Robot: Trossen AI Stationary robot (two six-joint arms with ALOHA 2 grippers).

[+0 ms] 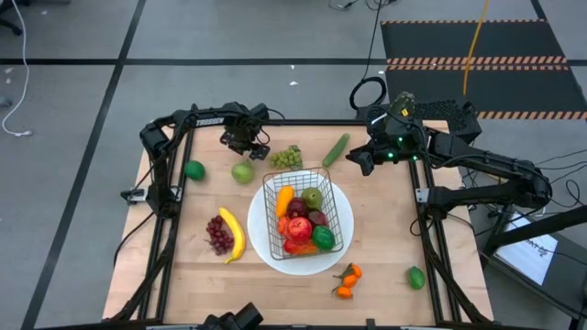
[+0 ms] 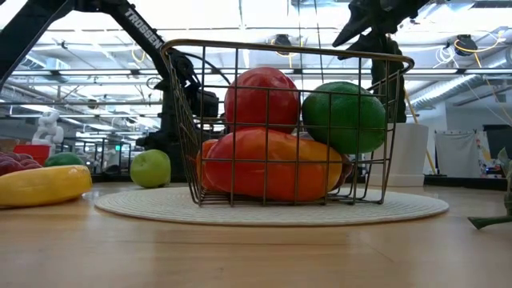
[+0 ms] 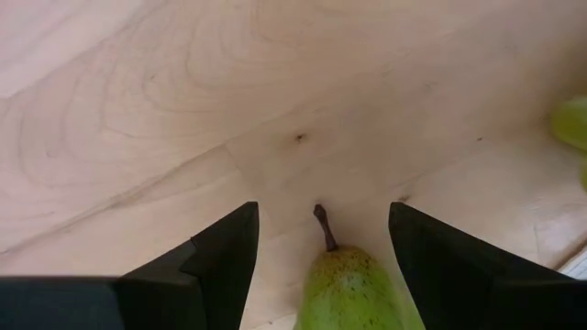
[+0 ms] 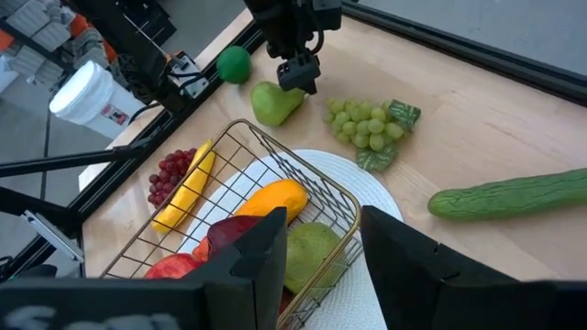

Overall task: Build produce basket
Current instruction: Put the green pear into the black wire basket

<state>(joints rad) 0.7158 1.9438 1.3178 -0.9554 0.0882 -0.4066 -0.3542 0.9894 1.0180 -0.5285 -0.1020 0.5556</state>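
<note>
A green pear (image 3: 348, 289) lies on its side on the wooden table, stem (image 3: 322, 225) toward the far edge, just left of the white plate (image 1: 263, 240). My left gripper (image 3: 323, 220) points down over it, open, one finger on each side of the stem end without touching. The wire basket (image 1: 295, 172) stands on the plate with an orange pepper (image 4: 268, 199), a pear, red apples and a lime inside. My right gripper (image 4: 321, 220) hangs open and empty above the table's far right (image 1: 359, 163).
Loose produce lies around the plate: green grapes (image 1: 286, 158) and a cucumber (image 1: 336, 149) at the far side, a lime (image 1: 193, 170) at the left, a banana (image 1: 232, 234) beside purple grapes (image 1: 218, 234), tangerines (image 1: 347, 280) and another lime (image 1: 415, 277) near the front.
</note>
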